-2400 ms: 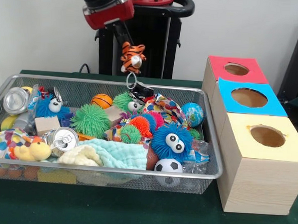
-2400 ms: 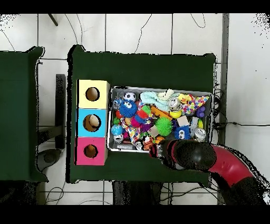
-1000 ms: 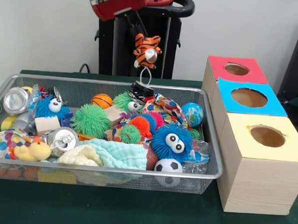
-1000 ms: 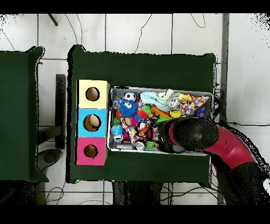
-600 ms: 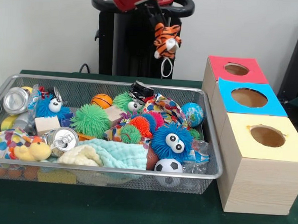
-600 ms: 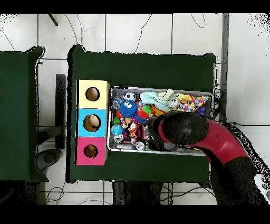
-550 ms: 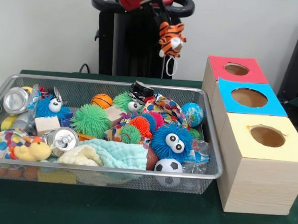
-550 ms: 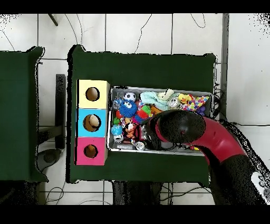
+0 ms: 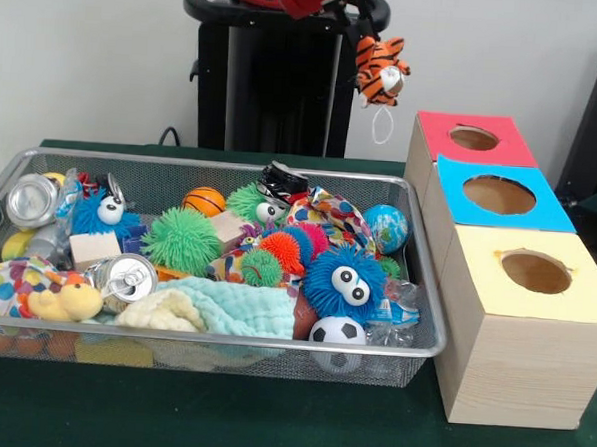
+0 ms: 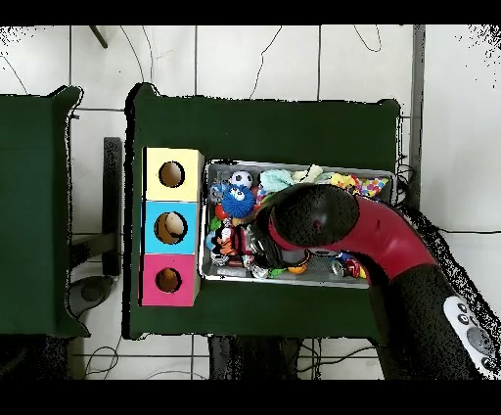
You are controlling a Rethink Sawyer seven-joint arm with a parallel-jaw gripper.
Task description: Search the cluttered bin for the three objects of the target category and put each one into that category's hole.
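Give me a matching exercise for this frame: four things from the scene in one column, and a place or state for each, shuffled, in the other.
Things:
1. tiger toy
2. soccer ball
3. yellow duck
4. yellow-topped box

Places or states:
A. in the bin, at its front wall beside the boxes
B. hanging in the air from the tool, above the table
C. nearest the camera in the row of three boxes
D. in the bin's front corner away from the boxes

Pairs: 1-B, 2-A, 3-D, 4-C
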